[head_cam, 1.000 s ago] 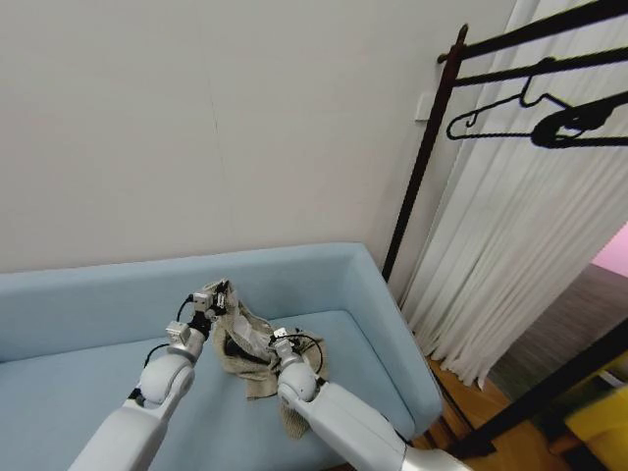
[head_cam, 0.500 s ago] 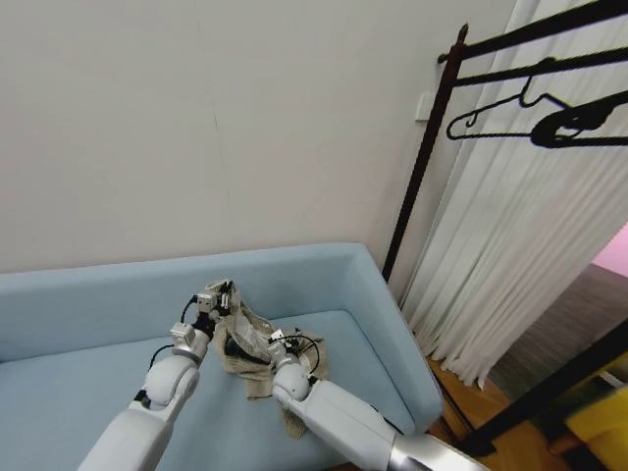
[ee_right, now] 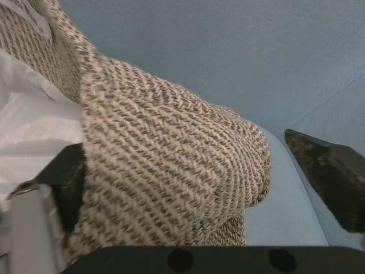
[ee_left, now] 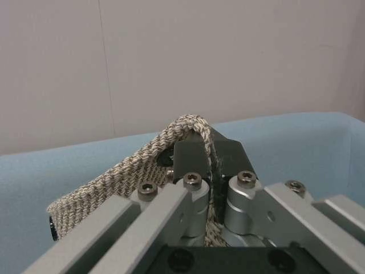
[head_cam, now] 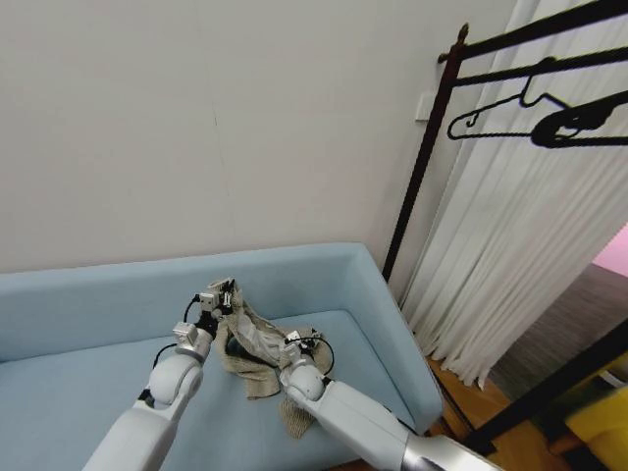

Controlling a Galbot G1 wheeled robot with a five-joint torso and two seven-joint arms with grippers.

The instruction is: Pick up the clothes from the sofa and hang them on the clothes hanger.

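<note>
- the left gripper [head_cam: 220,291] is raised above the seat of the light blue sofa [head_cam: 78,294], in front of the backrest, with its jaws pressed together.
- in the left wrist view a strip of the beige knitted garment [ee_left: 114,182] loops over the tip of one dark finger and runs down through the narrow slit between the two fingers, so the left jaws are pinching the cloth.
- from that pinch the garment hangs down and to the robot's right, showing a pale lining, with its lower end lying on the sofa seat.
- the right gripper [head_cam: 302,343] is lower, at the garment's right-hand edge just above the seat, jaws spread wide.
- in the right wrist view a bulge of knit drapes over one finger [ee_right: 67,181] and fills part of the gap; the other finger [ee_right: 333,177] appears to stand clear of the cloth, though the closeness of the view makes this hard to settle.
- a dark clothes rack [head_cam: 422,167] stands to the right of the sofa, with two black hangers [head_cam: 500,108] on its rail, well apart from the garment.
</note>
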